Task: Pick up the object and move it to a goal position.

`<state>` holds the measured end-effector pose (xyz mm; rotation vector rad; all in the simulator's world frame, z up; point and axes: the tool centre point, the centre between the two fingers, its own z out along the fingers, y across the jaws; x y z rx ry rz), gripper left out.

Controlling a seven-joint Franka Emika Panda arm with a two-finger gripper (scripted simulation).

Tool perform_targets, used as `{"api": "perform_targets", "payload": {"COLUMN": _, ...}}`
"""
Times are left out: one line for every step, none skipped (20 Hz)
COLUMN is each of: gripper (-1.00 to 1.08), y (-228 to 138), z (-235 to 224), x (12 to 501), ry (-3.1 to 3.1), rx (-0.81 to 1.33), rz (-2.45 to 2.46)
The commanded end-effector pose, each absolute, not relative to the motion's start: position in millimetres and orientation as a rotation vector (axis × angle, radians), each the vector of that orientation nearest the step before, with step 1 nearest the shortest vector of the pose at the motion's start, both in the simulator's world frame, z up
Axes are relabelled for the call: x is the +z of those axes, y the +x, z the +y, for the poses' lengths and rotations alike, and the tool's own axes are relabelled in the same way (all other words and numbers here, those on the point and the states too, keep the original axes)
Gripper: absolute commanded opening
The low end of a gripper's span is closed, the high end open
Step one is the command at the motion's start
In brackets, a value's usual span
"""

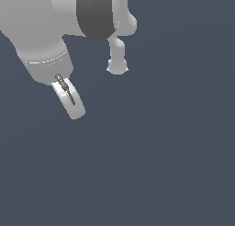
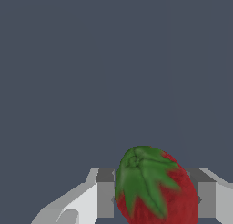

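**Strawberry-shaped object seated between the gripper fingers**

Nearest the wrist camera, a small roundish red object with a dark green leafy cap [image 2: 154,189] is seen, shaped like a strawberry. It is seated between the two grey-and-white fingers [image 2: 105,198] of the white robot gripper [image 2: 156,199], and each finger is pressed against one flank of the object. The gripper is therefore closed on the object. The green cap is turned toward the wrist camera, and the red body is shown beneath and beside it.

In the exterior view, the gripper [image 1: 69,101] is seen at the end of the large white arm [image 1: 43,41], below the arm's dark grey joint band [image 1: 94,14]. Only a faint green speck [image 1: 64,107] of the object is visible at the gripper's edge. A plain dark blue-grey surface [image 1: 160,165] is shown behind the gripper in both views.
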<state>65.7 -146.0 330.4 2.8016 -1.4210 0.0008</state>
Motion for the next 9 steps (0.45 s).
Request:
{"api": "perform_targets", "payload": {"gripper": -1.00, "y": 67.8, "z": -150.8, "x": 337.2, "ry": 2.802, "rx": 0.000, "rz": -1.420}}
{"api": "perform_targets", "payload": {"gripper": -1.00, "y": 68.4, "z": -152.2, "x": 339.1, "ry": 2.802, "rx": 0.000, "rz": -1.420}}
{"api": "perform_targets", "payload": {"gripper": -1.00, "y": 68.9, "z": -153.3, "x": 340.7, "ry": 2.802, "rx": 0.000, "rz": -1.420}}
{"api": "perform_targets", "payload": {"gripper": -1.00, "y": 69.4, "z": -154.3, "x": 342.0, "ry": 2.802, "rx": 0.000, "rz": -1.420}}
{"api": "perform_targets", "payload": {"gripper": -1.00, "y": 69.8, "z": -155.1, "x": 343.0, "ry": 2.802, "rx": 0.000, "rz": -1.420}}
{"api": "perform_targets", "payload": {"gripper": -1.00, "y": 70.1, "z": -155.6, "x": 343.8, "ry": 2.802, "rx": 0.000, "rz": -1.420}}
{"api": "perform_targets", "payload": {"gripper": -1.00, "y": 70.3, "z": -156.0, "x": 344.3, "ry": 2.802, "rx": 0.000, "rz": -1.420}}
{"api": "perform_targets", "payload": {"gripper": -1.00, "y": 70.4, "z": -156.3, "x": 344.6, "ry": 2.802, "rx": 0.000, "rz": -1.420}}
{"api": "perform_targets", "payload": {"gripper": -1.00, "y": 70.5, "z": -156.4, "x": 344.8, "ry": 2.802, "rx": 0.000, "rz": -1.420}}
